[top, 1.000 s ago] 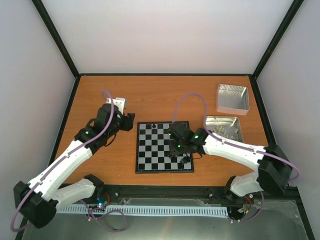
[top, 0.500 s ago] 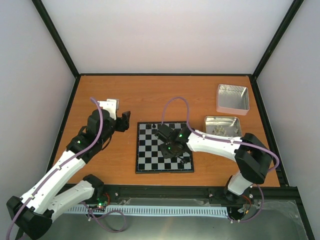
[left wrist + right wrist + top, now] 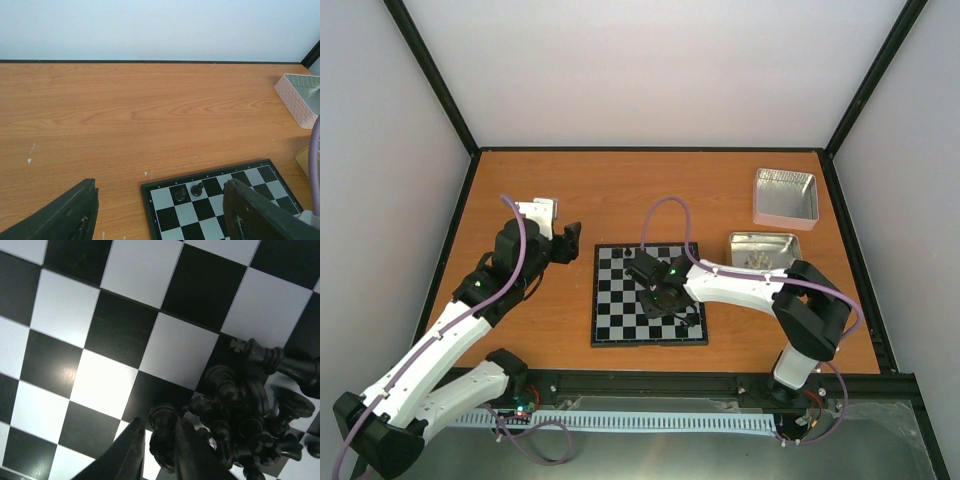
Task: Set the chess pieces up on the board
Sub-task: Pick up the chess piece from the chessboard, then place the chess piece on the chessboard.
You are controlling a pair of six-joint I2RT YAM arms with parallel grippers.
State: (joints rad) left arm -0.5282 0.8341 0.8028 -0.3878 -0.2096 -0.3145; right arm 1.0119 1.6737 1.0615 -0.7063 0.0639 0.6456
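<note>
The board (image 3: 616, 312) lies at the middle of the table. A heap of black chess pieces (image 3: 686, 319) lies on its near right corner, shown close up as a tangle of fallen chess pieces (image 3: 245, 415). Two black pieces (image 3: 197, 189) stand in the board's (image 3: 192, 222) far left row. My right gripper (image 3: 666, 296) hangs low over the edge of the heap. In the right wrist view the right gripper (image 3: 160, 437) is closed around one black piece (image 3: 163, 421). My left gripper (image 3: 563, 241) hovers open and empty over bare wood left of the board, also seen as the left gripper (image 3: 160, 220).
Two silver tins sit at the right: a far tin (image 3: 785, 196) and a nearer tin (image 3: 766, 243) holding several small pale pieces. The far tin's corner (image 3: 302, 95) shows in the left wrist view. Black frame rails border the table.
My right gripper has come down to the heap's edge and its jaws have narrowed around one black piece. The left arm has shifted only slightly and its jaws have widened.
</note>
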